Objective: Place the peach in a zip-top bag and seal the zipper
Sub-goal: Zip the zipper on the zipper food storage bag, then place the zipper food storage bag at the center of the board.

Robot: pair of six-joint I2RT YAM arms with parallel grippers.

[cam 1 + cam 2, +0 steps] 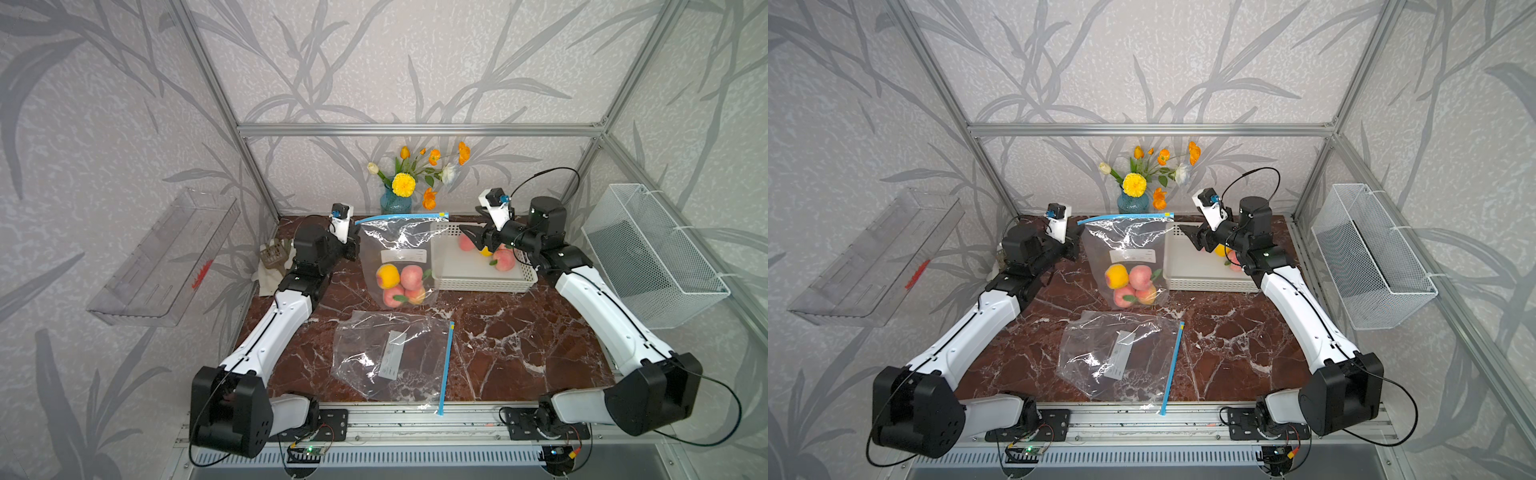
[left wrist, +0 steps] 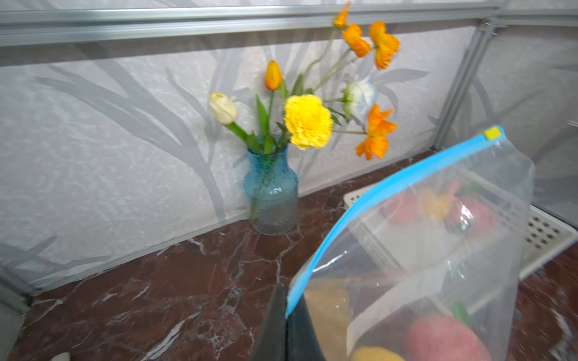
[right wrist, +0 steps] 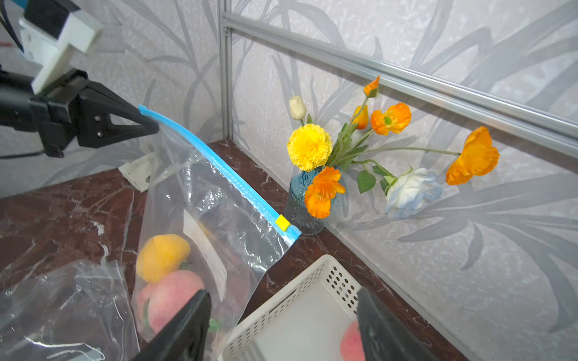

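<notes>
While your left gripper (image 3: 152,126) clamps the blue zipper strip (image 3: 219,170) of the clear zip-top bag (image 1: 395,245) | round leafy peaches (image 1: 411,276), pink and yellow, sit in its bottom | your right gripper (image 3: 283,312) gapes over the white perforated basket (image 1: 482,284).

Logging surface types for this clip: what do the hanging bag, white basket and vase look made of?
Hanging bag: thin clear plastic film, glossy glare, crinkles. White basket: matte moulded plastic, perforated walls. Vase: probably blue-tinted glass, stems visible through it.
</notes>
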